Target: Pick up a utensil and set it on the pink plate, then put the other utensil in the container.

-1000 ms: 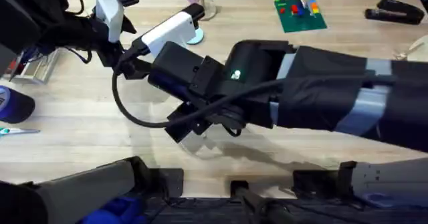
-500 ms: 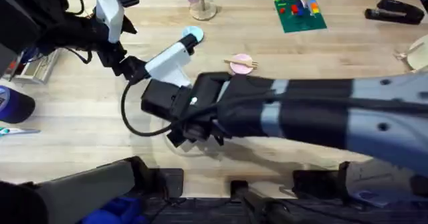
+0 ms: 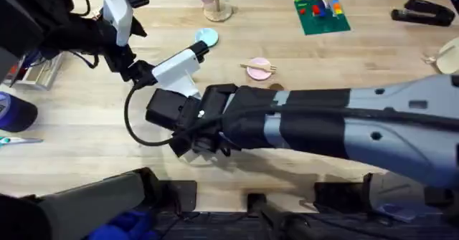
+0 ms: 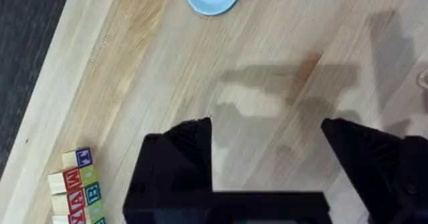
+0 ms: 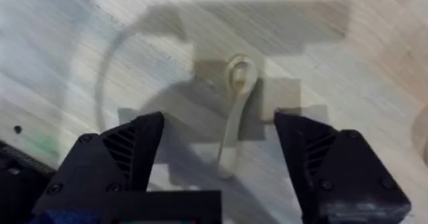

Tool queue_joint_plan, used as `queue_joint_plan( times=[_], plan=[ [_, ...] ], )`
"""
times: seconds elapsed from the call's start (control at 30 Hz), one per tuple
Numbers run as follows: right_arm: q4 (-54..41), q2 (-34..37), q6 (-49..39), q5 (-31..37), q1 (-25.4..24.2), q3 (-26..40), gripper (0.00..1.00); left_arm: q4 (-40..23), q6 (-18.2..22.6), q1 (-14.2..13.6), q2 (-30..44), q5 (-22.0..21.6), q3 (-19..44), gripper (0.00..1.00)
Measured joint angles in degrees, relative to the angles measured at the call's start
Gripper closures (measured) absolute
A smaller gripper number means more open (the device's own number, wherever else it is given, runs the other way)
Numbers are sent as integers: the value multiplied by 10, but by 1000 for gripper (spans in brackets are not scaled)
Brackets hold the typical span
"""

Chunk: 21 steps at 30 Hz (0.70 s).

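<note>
The spoon [image 5: 235, 114] lies flat on the surface, centre frame, between the open right tool [image 5: 217, 158]. Probably light, stiff and thin; the slim handle suits pinching.

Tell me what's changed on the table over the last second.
The right arm swung down and toward the near-left, uncovering the small pink plate with the wooden fork on it. Its open right gripper now hangs over the pale wooden spoon. The light blue plate stayed put.
</note>
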Motion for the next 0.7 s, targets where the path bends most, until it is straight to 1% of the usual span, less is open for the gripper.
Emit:
queue_joint_plan(
  times=[0.13,0.2,0.27,0.33,0.53,0.7],
  plan=[
    [0,0,15,-21,0,0,32,0,0,0,0,0,0,8],
    [-1,0,19,-25,0,0,70,0,0,0,0,0,0,8],
    [-1,0,22,-28,0,0,134,0,0,0,0,0,0,8],
    [-1,0,25,-28,0,0,235,0,1,0,0,0,0,8],
    [-8,0,30,-28,0,0,607,0,2,0,0,0,0,8],
    [-15,0,29,-28,-4,0,826,0,2,0,0,0,0,7]
  ],
)
